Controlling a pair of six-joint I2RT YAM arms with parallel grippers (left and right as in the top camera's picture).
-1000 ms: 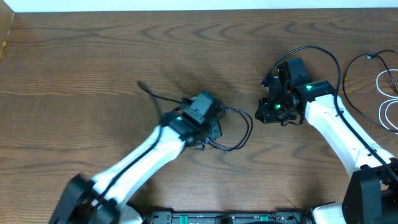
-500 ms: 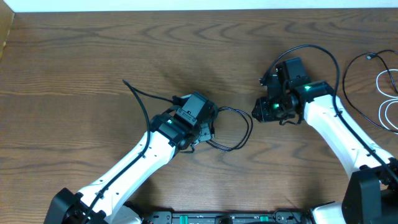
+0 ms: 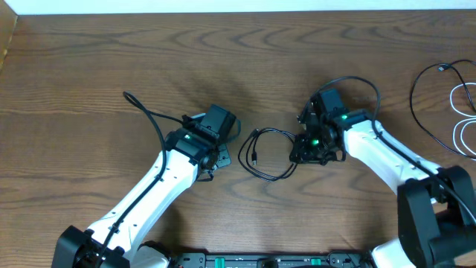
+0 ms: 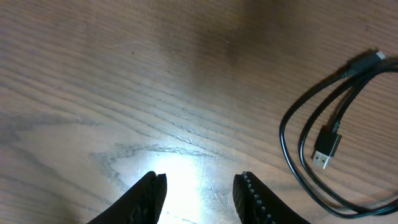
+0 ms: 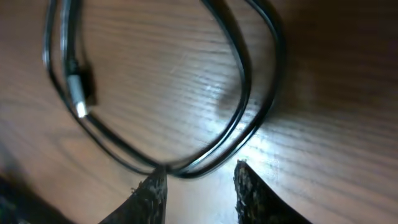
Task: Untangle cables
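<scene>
A thin black cable [image 3: 271, 152] lies on the wooden table between my two grippers, folded into a loose double loop with a USB plug [image 3: 253, 158] at its inner end. My left gripper [image 3: 221, 155] stands just left of it, open and empty. In the left wrist view the cable [image 4: 292, 155] and its plug [image 4: 324, 149] lie to the right of the gripper [image 4: 200, 186]. My right gripper [image 3: 301, 152] hovers at the loop's right side, open. In the right wrist view the bend of the cable [image 5: 242, 106] runs right at its fingertips [image 5: 155, 183], not clamped.
At the far right edge lie another thin black cable [image 3: 415, 97] and a white cable [image 3: 465, 123], both looped. The left arm's own thick black cord [image 3: 152, 119] arcs out to the left. A pale strip [image 3: 238, 6] borders the table's far edge.
My left gripper has opened, let go of the black cable and drawn back to the left. My right gripper has moved left and down to the loop's right side.
</scene>
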